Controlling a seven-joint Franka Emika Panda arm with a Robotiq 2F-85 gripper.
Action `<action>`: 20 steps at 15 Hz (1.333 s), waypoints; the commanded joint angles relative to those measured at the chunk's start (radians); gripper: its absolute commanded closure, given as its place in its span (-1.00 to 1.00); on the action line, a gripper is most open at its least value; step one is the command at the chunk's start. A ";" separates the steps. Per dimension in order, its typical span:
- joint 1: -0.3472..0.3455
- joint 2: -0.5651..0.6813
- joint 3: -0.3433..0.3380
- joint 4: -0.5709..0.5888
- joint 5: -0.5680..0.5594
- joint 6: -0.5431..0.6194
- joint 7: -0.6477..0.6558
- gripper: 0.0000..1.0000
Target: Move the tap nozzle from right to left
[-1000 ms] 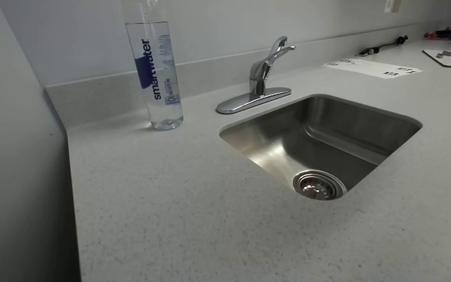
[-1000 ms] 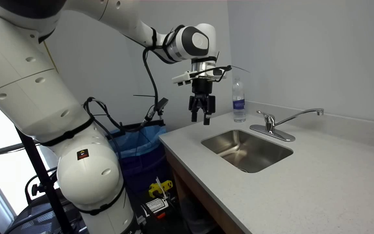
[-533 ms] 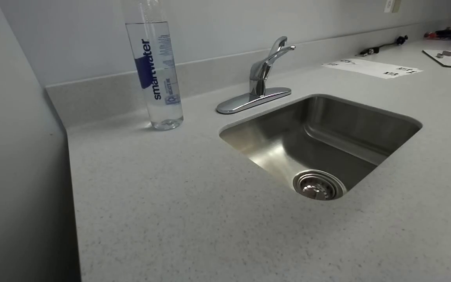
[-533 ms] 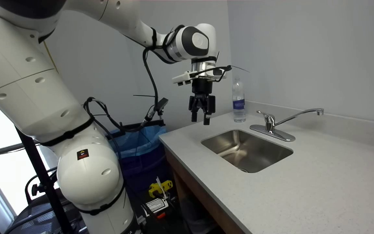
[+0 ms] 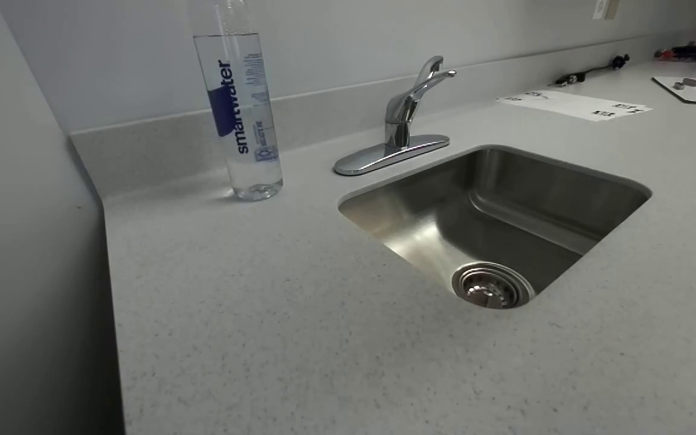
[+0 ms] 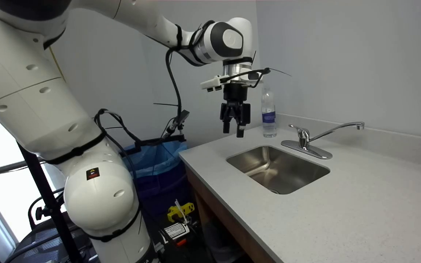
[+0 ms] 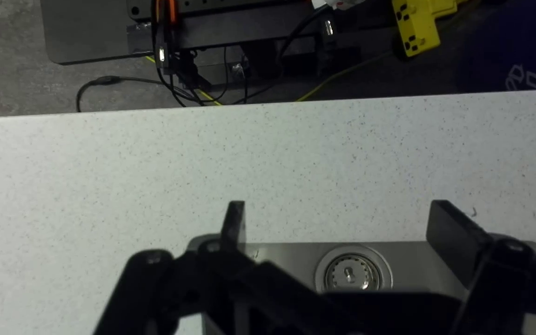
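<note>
The end effector [image 6: 233, 133] points straight down in the air, its jaws standing wide apart; in the wrist view, the drain [image 7: 349, 275] shows between them. Measured from it in an exterior view, the sink [image 6: 291, 166] lies near at 4 o'clock, set into the table [image 6: 342, 215], and an upright water bottle [image 6: 268, 126] stands at 2 o'clock. The tap nozzle [image 6: 338, 127] is well apart at 3 o'clock, reaching from the faucet body [image 6: 303, 137] toward between 2 and 3 o'clock and ending in a downturned tip. The lever handle [image 6: 295, 127] leaves that body toward 10 o'clock. A blue-lined bin [image 6: 170, 190] sits at 8 o'clock from the end effector, a yellow power strip [image 6: 180, 211] at 7.
</note>
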State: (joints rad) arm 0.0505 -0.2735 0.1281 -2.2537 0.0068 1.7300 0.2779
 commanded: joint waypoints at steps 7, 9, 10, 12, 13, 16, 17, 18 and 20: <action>-0.051 0.086 -0.093 0.203 -0.005 0.105 -0.029 -1.00; -0.060 0.108 -0.100 0.240 -0.028 0.182 -0.020 -1.00; -0.063 0.124 -0.104 0.262 -0.040 0.217 -0.026 -1.00; -0.067 0.156 -0.109 0.305 -0.069 0.279 -0.036 -1.00; -0.069 0.169 -0.110 0.323 -0.091 0.315 -0.030 -1.00; -0.074 0.209 -0.113 0.374 -0.159 0.427 0.004 -1.00; -0.075 0.226 -0.115 0.396 -0.169 0.456 0.018 -1.00; -0.075 0.240 -0.118 0.413 -0.174 0.480 0.030 -1.00; -0.077 0.265 -0.122 0.452 -0.178 0.503 0.050 -1.00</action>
State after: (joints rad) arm -0.0198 -0.0656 0.0100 -1.8862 -0.1482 2.2024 0.2920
